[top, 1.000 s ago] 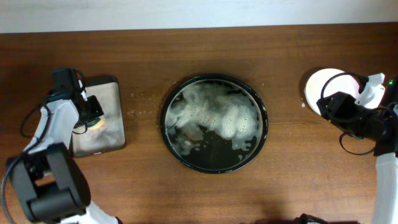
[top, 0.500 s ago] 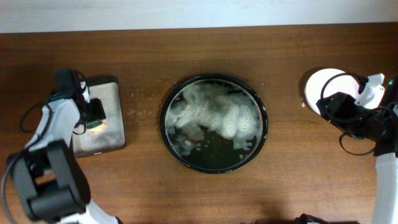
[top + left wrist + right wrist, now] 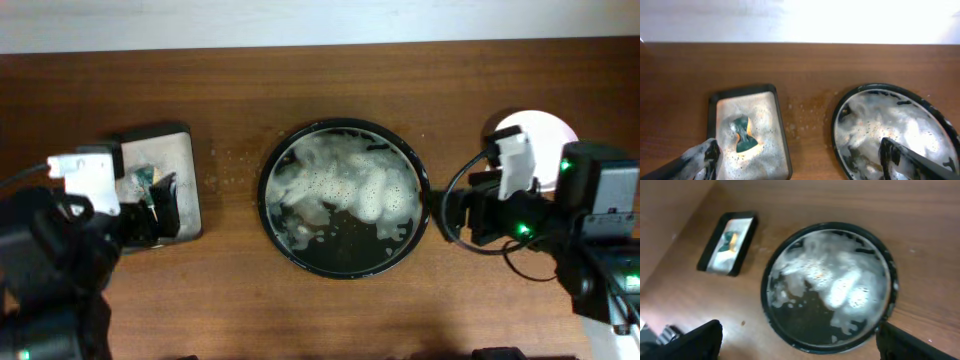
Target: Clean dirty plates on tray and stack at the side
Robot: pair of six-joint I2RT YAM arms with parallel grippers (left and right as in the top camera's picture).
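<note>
Okay, left gripper (image 3: 799, 146) and right gripper (image 3: 799, 328) are both hanging spread wide and empty, finger bases cut off, round tray (image 3: 263, 200) lying flat mid-table, foam (image 3: 350, 185) hiding part of its floor, white plates (image 3: 545, 125) sitting far right, half-covered by the right arm (image 3: 590, 200), count unclear.

A dark brown wooden table (image 3: 320, 80) meets a bright white wall (image 3: 320, 20).

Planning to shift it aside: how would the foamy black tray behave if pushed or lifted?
Likely slides rather than tips: the tray sits flat, wide and low. The suds suggest a wet, slippery rim, and liquid inside may slosh if tilted.
</note>
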